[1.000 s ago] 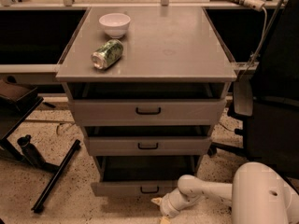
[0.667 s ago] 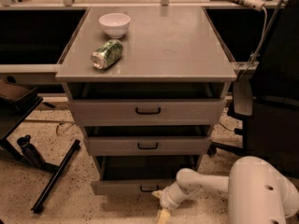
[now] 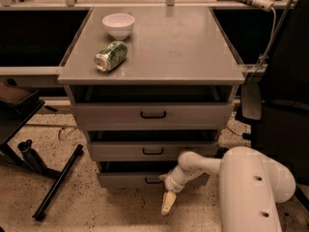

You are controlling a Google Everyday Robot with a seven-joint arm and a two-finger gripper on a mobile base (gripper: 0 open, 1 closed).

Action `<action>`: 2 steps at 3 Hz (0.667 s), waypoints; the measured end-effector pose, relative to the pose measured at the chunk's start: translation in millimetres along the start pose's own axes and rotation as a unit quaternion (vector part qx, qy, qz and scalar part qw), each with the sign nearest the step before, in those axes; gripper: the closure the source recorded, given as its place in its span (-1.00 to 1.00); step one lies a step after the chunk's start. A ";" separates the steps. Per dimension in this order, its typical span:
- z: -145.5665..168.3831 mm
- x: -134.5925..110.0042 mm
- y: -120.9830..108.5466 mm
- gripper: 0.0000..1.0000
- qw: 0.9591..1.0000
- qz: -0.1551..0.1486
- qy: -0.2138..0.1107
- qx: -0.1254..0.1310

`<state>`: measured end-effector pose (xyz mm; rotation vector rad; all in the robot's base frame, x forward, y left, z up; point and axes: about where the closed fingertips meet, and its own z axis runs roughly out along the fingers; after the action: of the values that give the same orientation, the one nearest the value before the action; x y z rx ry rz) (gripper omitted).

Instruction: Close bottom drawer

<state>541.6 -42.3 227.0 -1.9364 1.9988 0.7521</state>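
The grey cabinet (image 3: 154, 57) has three drawers, all pulled out a little. The bottom drawer (image 3: 126, 179) is the lowest one; its grey front has a small black handle (image 3: 153, 181). My white arm reaches in from the lower right, and my gripper (image 3: 167, 203) hangs pointing down just in front of and slightly below the bottom drawer's front, right of the handle. Its pale fingertips are near the floor. The middle drawer (image 3: 153, 150) and the top drawer (image 3: 153, 114) sit above it.
A white bowl (image 3: 119, 24) and a crushed green can (image 3: 110, 55) lie on the cabinet top. A black pole (image 3: 58, 181) and a black stand lie on the speckled floor at left. A dark chair (image 3: 280, 120) stands at right.
The arm has moved left and closer to the cabinet, and the gripper now hangs in front of the bottom drawer's front. The bottom drawer looks pushed in a little.
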 end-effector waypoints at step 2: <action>0.3 18.7 -8.5 -1.00 1.000 0.013 0.001 0.005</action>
<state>548.4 -57.8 215.4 -1.9091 2.0299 0.7446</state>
